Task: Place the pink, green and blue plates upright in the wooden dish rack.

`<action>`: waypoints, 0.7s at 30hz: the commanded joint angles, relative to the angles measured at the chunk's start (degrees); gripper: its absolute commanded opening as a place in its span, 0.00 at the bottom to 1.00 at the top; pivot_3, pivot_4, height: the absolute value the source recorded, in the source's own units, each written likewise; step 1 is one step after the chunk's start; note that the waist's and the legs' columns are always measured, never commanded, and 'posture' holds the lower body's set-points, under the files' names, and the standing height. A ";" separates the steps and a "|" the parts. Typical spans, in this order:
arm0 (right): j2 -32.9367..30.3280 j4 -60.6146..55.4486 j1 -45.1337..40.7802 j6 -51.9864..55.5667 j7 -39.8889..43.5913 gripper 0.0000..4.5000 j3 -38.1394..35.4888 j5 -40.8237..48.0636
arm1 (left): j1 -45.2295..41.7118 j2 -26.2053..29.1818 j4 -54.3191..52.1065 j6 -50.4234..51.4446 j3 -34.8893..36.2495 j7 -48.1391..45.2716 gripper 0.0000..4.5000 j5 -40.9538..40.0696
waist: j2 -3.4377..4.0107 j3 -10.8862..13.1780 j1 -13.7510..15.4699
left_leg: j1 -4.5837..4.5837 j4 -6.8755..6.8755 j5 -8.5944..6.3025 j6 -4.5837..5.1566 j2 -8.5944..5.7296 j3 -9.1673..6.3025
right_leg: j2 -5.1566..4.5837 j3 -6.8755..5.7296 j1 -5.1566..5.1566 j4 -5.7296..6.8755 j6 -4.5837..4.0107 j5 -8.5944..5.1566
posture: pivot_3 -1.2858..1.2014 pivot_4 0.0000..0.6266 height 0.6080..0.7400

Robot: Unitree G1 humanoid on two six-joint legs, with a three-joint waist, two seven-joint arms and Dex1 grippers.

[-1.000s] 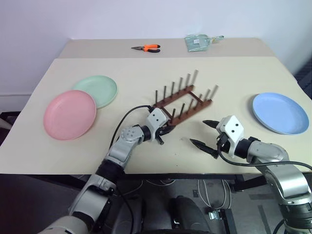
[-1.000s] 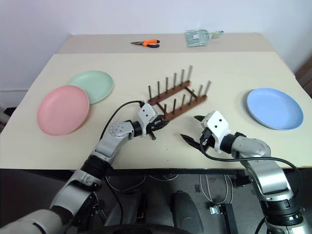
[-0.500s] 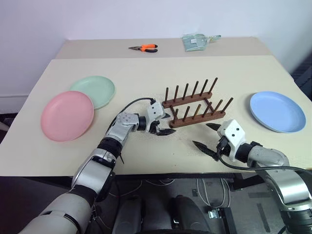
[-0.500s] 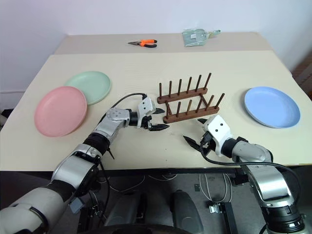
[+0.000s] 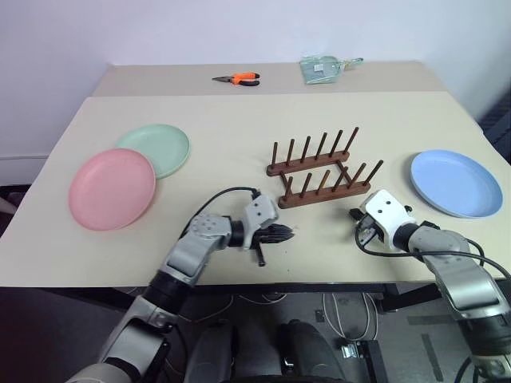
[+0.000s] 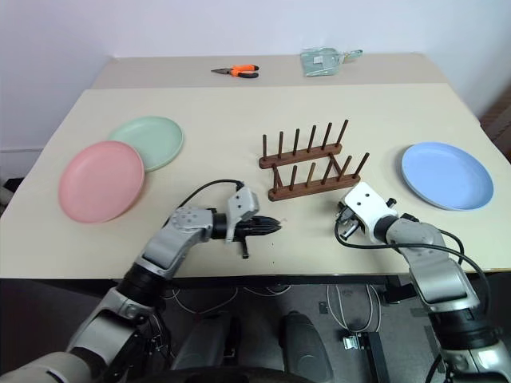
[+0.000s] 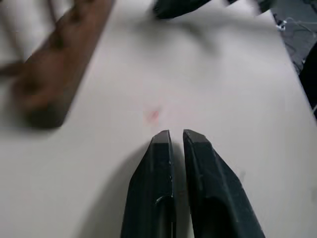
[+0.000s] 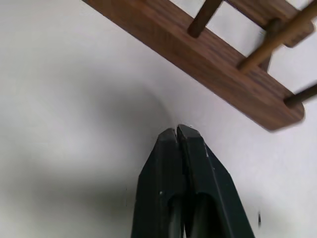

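Note:
The wooden dish rack (image 5: 319,171) stands level mid-table with its pegs up and holds nothing. At the left lie the pink plate (image 5: 112,187) and the green plate (image 5: 156,148), the pink rim overlapping the green one. Flat at the right rests the blue plate (image 5: 457,183). My left gripper (image 5: 287,233) is shut and empty, low over the table in front of the rack's left end, pointing right. My right gripper (image 8: 177,131) is shut on nothing, aimed at the near rail (image 8: 198,54) close to the rack's right end, a short way from it.
Orange-handled pliers (image 5: 239,78) and a greenish packet (image 5: 323,69) lie on the far table section. The table's front edge (image 5: 263,283) runs just behind both grippers. Bare tabletop separates the rack from the plates on either side.
The rack went from askew to square and has stayed put since. My left gripper let go, pulled back toward the front edge and shut. My right gripper shut and moved toward the rack's right end.

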 commanded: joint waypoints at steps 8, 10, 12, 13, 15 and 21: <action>6.53 27.23 -20.71 -12.20 -6.44 0.00 7.44 -11.25 | -9.16 -6.52 18.40 -3.24 3.60 26.39 0.06 9.59 | -0.03 -0.02 -1.04 | 0.08 -0.02 0.02 0.00 0.04 0.03 | 0.06 0.02 -0.01 0.07 -0.02 0.02 | 0.52 0.24 1.00; 7.91 32.46 -24.06 -14.97 -7.77 0.00 8.11 -12.45 | -10.31 -6.33 21.11 -5.17 3.85 28.14 0.06 10.05 | -0.03 -0.02 -1.35 | 0.08 -0.04 0.03 -0.01 0.04 0.05 | 0.05 0.03 -0.02 0.07 -0.02 0.02 | 0.52 0.24 1.00; 8.94 36.13 -26.26 -17.24 -8.51 0.00 8.43 -13.24 | -11.32 -6.31 23.56 -6.13 4.71 29.92 0.06 10.05 | -0.02 -0.03 -1.36 | 0.09 -0.04 0.04 -0.04 0.04 0.06 | 0.04 0.03 -0.01 0.09 -0.03 0.03 | 0.52 0.24 1.00; 9.28 37.31 -26.95 -18.19 -8.67 0.00 8.59 -13.53 | -11.68 -6.27 24.52 -6.33 5.07 30.45 0.06 9.96 | -0.02 -0.03 -1.40 | 0.10 -0.04 0.04 -0.04 0.04 0.06 | 0.04 0.04 -0.02 0.10 -0.03 0.03 | 0.52 0.24 1.00; 9.73 38.67 -27.61 -19.64 -8.53 0.00 8.62 -13.80 | -11.90 -5.87 25.38 -7.65 4.98 30.91 0.06 10.32 | -0.02 -0.03 -1.45 | 0.11 -0.04 0.05 -0.05 0.04 0.06 | 0.04 0.04 -0.02 0.11 -0.03 0.03 | 0.52 0.24 1.00; 9.52 35.77 -25.17 -20.33 -8.07 0.00 7.59 -13.60 | -11.33 -4.91 25.33 -7.49 7.12 31.76 0.06 9.28 | -0.01 -0.04 -1.59 | 0.11 -0.05 0.05 -0.05 0.05 0.05 | 0.04 0.05 -0.03 0.15 -0.03 0.04 | 0.52 0.24 1.00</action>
